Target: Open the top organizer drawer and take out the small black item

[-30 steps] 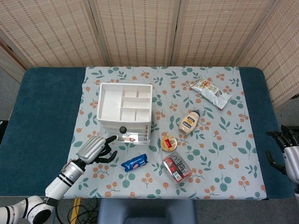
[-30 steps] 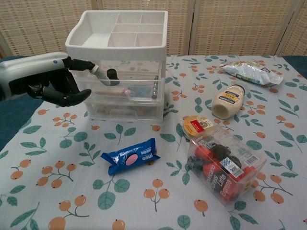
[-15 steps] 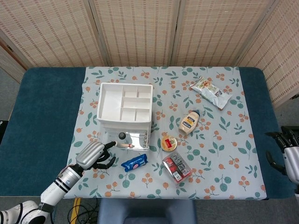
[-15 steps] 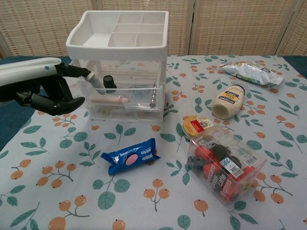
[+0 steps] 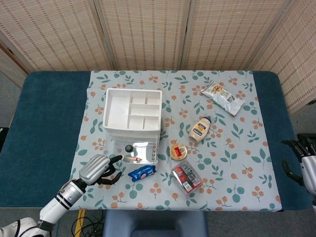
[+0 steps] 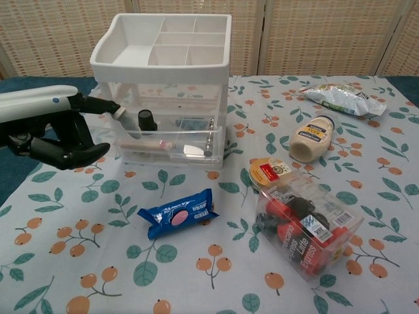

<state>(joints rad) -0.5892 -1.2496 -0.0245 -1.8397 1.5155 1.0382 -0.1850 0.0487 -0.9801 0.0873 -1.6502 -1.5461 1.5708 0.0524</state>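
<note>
The white organizer (image 5: 132, 111) (image 6: 162, 46) stands on the floral cloth with its clear top drawer (image 5: 140, 154) (image 6: 171, 142) pulled well out toward me. The small black item (image 5: 129, 148) (image 6: 146, 120) stands upright in the drawer's left part, beside a pink-tipped stick and other small things. My left hand (image 5: 98, 169) (image 6: 55, 131) is at the drawer's front left corner. One outstretched finger hooks that corner and the other fingers are curled in. My right hand (image 5: 302, 160) hangs at the table's far right edge, fingers apart, holding nothing.
A blue cookie pack (image 5: 142, 172) (image 6: 178, 212) lies just in front of the drawer. A round tin (image 5: 178, 150), a clear box of red cans (image 5: 186, 177), a mayonnaise bottle (image 5: 200, 129) and a snack bag (image 5: 223, 97) lie to the right.
My left hand has drawn back toward me and the top drawer has slid out with it, carrying the black item. The right hand has not moved.
</note>
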